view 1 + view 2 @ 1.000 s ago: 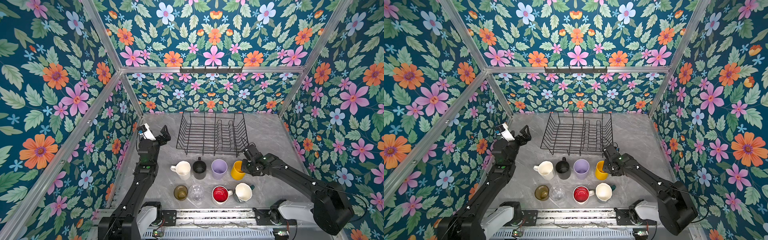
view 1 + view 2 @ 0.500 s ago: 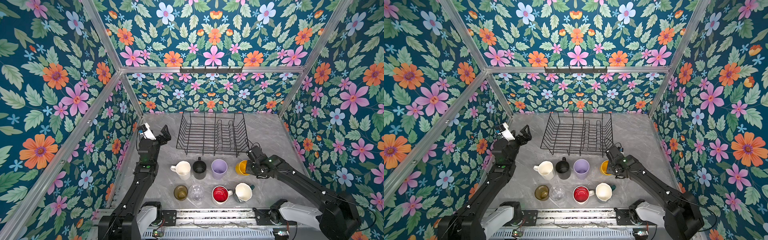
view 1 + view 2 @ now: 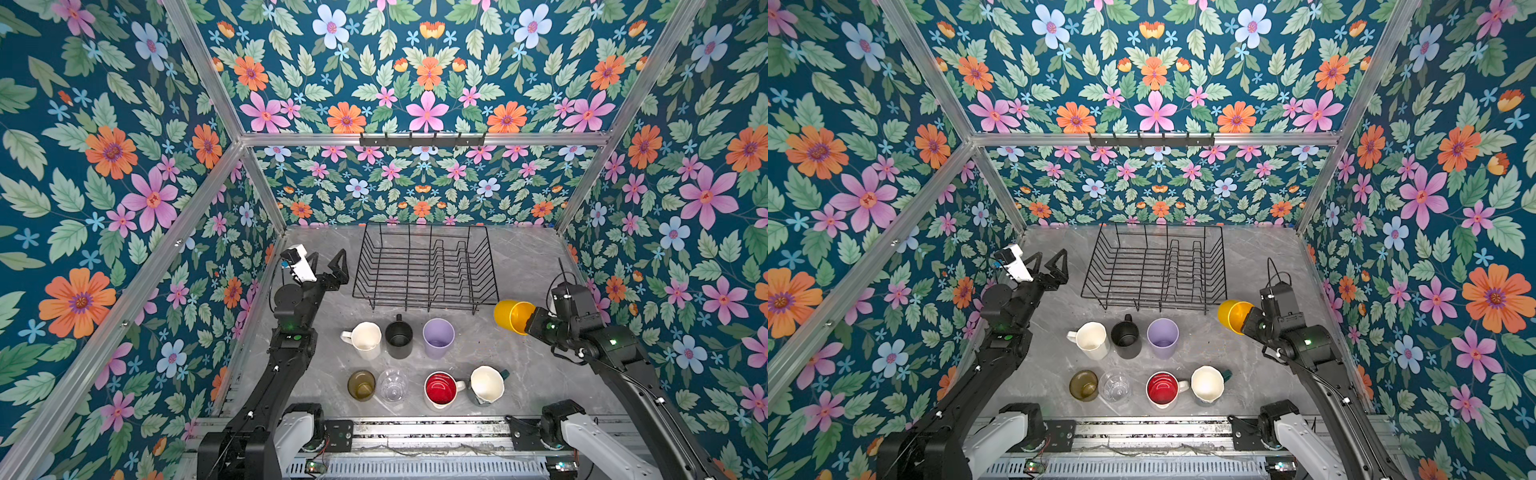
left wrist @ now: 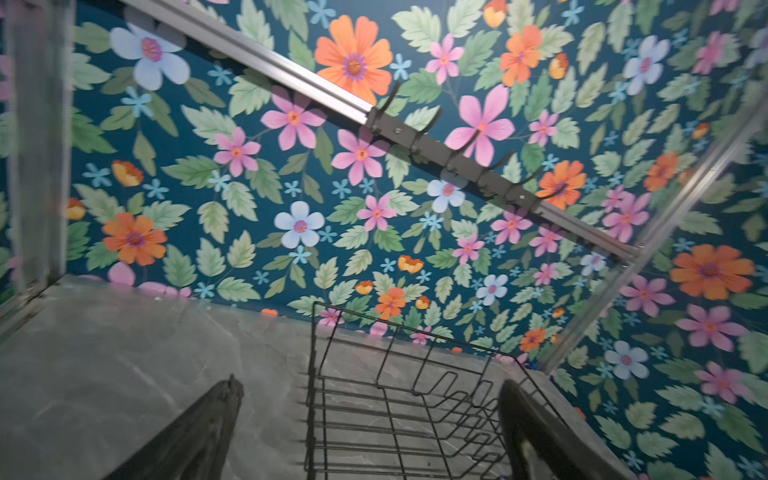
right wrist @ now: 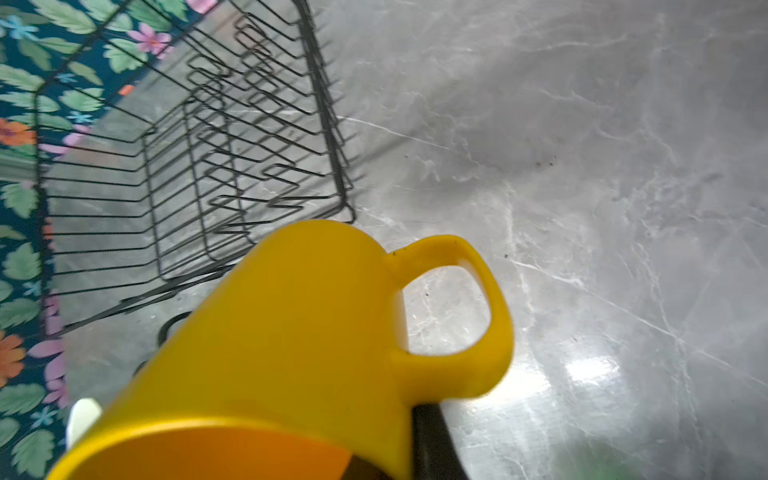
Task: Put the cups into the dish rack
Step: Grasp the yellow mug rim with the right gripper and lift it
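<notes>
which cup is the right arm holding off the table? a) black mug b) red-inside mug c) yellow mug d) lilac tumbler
c, the right arm's jaws are shut on the yellow mug, which hangs tilted in the air beside the dish rack.

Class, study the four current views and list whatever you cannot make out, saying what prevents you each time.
Right gripper: in both top views the yellow mug covers its fingertips; the right wrist view shows one finger, cut off by the edge.
Yellow mug's mouth, right wrist view: blurred and cropped.
Clear glass, top views: too transparent to tell which end is up.
</notes>
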Controlling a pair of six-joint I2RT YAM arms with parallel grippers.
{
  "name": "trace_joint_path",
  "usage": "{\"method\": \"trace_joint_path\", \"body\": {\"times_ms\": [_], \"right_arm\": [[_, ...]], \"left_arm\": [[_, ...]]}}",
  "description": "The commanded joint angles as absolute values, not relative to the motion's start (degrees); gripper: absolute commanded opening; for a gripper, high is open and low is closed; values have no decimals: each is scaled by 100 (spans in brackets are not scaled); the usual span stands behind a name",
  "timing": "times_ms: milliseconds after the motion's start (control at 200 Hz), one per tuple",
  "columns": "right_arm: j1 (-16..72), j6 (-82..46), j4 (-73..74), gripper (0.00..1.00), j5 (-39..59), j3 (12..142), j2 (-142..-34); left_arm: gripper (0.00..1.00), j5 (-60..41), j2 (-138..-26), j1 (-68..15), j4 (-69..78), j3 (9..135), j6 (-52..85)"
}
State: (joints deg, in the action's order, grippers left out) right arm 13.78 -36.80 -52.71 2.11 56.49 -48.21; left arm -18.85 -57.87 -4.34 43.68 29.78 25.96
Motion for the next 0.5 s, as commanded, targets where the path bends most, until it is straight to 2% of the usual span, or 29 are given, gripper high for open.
{"method": "trace_joint_path", "body": {"times_ms": [0,160,310,415,495], "right_arm": [[1347,-3556,-4356,0,997,5941,-5029],[1327,-4004,-2800,0,2285,6029,-5639],[1327,-4642,-1025,0,3701,6012,-6328],[1358,-5110,-27,0,4539,6032,-6725],[1453,-5234,279,0,4725,6117,-6921]], "left_arm": [[98,-3456,-5928,-431,5617,2936,2847],[98,-4875,-6554,-439,7505,2883,3933],[97,-5777,-7389,-448,9478,3100,5411],[95,-6099,-7800,-571,9536,3402,5738],[95,-6162,-7929,-729,9544,3480,5689]]}}
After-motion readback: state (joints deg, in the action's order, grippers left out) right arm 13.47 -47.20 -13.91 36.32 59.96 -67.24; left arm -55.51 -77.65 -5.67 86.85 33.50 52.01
